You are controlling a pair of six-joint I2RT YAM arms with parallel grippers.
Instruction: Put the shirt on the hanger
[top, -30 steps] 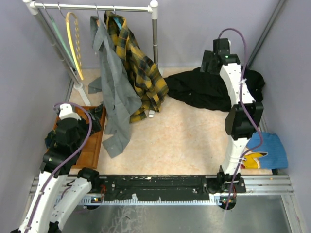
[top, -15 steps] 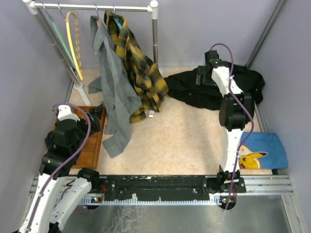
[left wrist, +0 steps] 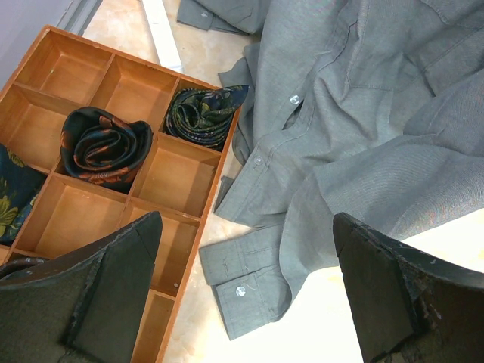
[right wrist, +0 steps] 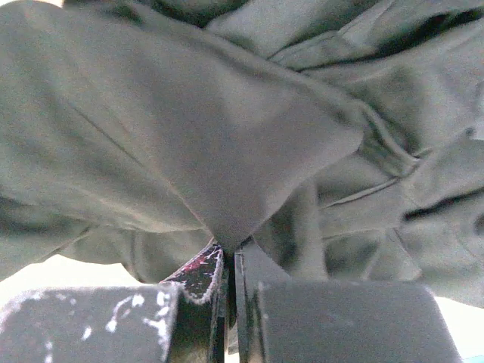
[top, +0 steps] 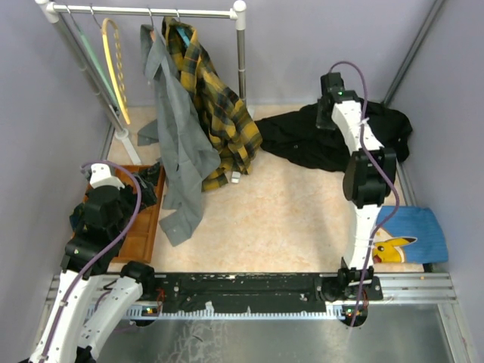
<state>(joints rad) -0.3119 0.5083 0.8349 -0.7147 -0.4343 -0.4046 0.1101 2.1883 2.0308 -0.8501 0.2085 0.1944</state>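
Shirt (top: 299, 140): plain black, soft and crumpled, lying in a heap on the far right part of the pale tabletop (top: 287, 212), close to the back wall. From above I cannot tell whether the dark heap is one garment or more. The right gripper (right wrist: 229, 253) is down on the heap's upper edge. In the right wrist view its two fingers are pressed together with a pointed fold of the shirt (right wrist: 227, 136) pinched between the tips, and the cloth spreads away from them in broad creases.

The yellow hanger (top: 115, 68) hangs by its hook from the clothes rail (top: 144, 11) at the far left corner, well apart from the shirt. On the same rail hang a grey button-up shirt (top: 178, 144) and, just beside it, a yellow-and-black plaid shirt (top: 215, 98). The grey one trails down onto the table, with one cuff reaching toward the near side.

The left gripper (left wrist: 246, 249) hovers with its fingers spread wide and nothing between them. It sits above the edge of a wooden compartment tray (left wrist: 189, 219) and the grey shirt's cuffs (left wrist: 242, 291). Several of the tray's compartments each hold a rolled dark patterned tie (left wrist: 102, 144).

A blue cloth with a yellow cartoon figure (top: 412, 234) lies at the near right edge of the table.
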